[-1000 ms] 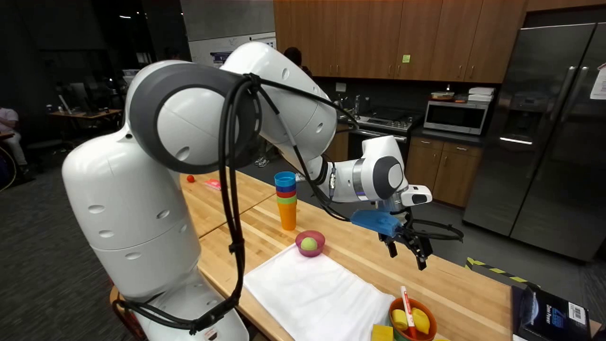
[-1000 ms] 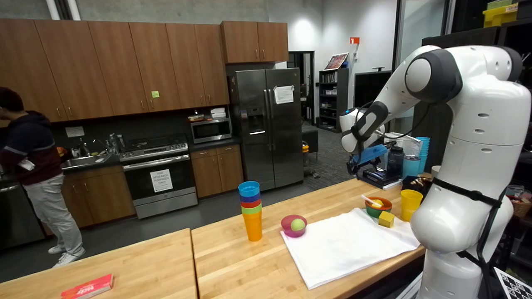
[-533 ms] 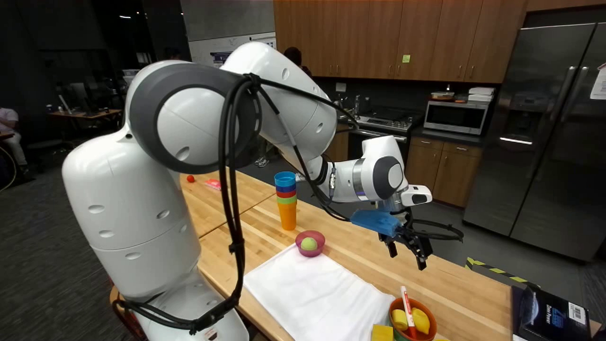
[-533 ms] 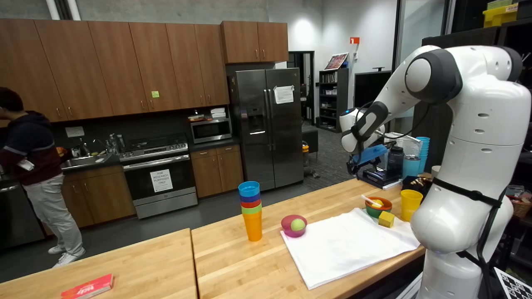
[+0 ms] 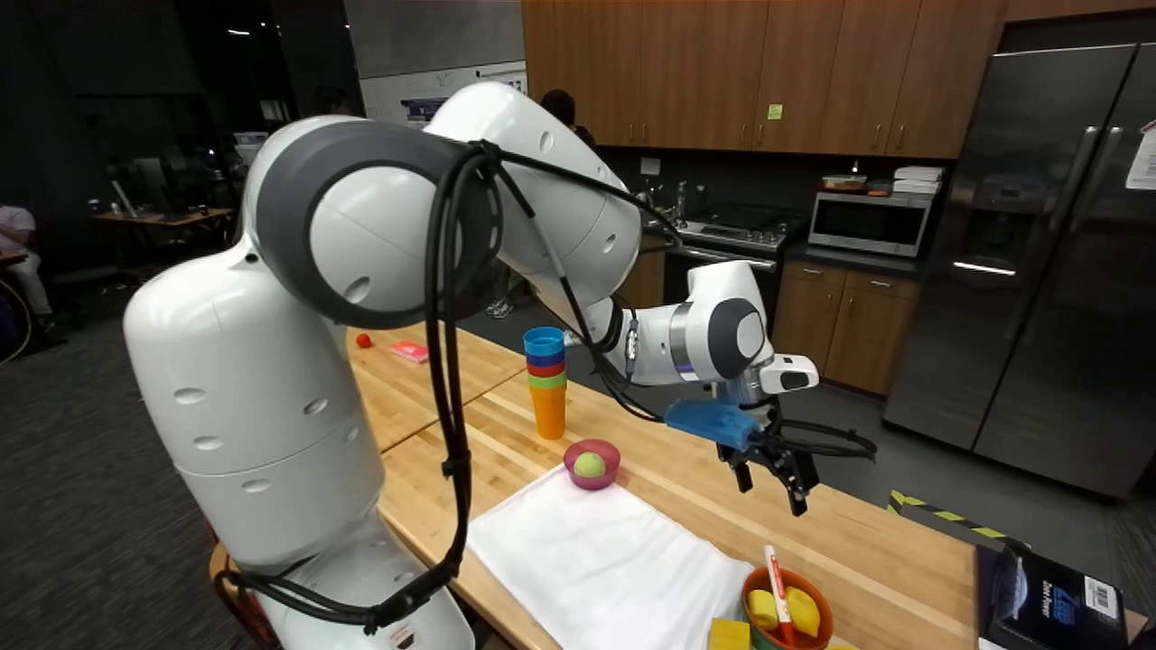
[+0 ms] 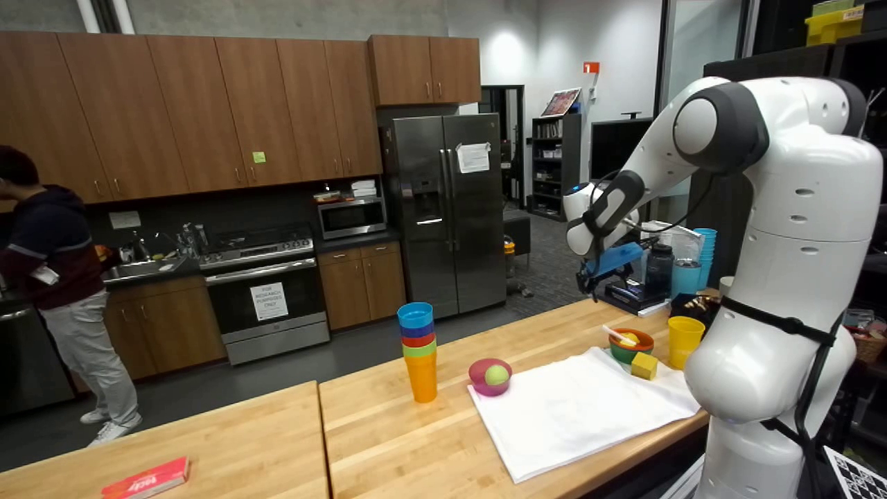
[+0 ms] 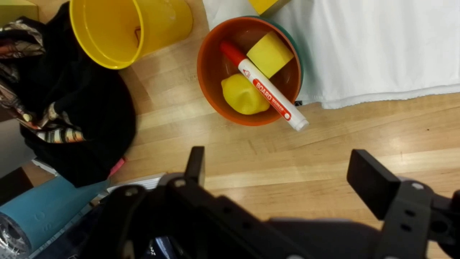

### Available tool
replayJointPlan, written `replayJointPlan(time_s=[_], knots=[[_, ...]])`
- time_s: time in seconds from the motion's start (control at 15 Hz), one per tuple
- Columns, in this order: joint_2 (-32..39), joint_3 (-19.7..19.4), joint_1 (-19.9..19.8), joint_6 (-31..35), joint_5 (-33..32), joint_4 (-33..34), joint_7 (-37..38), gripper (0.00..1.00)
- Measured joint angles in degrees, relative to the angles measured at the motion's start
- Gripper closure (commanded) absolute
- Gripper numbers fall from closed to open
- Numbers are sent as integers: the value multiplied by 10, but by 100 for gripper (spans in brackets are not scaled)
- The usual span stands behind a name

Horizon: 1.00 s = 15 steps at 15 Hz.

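Jaws stand wide apart, gripping nothing, above the wooden tabletop (image 7: 341, 133) and near an orange bowl (image 7: 211, 73) at the edge of a white cloth (image 7: 381, 50). Inside the bowl, a board marker (image 7: 264, 86) leans between a lemon (image 7: 244, 95) and a yellow block (image 7: 270, 54), its white end jutting past the rim. That overhang looks the likeliest source of trouble: jaws coming in low or off-centre could lever the marker out or tip the bowl, and the close neighbours might get pinched with it. A wide swing could also knock the upright yellow cup (image 7: 163, 27) nearby.
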Motion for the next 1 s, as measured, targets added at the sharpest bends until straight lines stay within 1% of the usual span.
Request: replayJointPlan(time_s=[0.27, 0.47, 0.73, 1.0], knots=[[6, 0, -4, -41, 1, 4, 37, 0], [12, 0, -7, -88, 3, 4, 62, 0], [16, 0, -12, -150, 18, 3, 70, 0], [13, -1, -19, -157, -4, -14, 69, 0]])
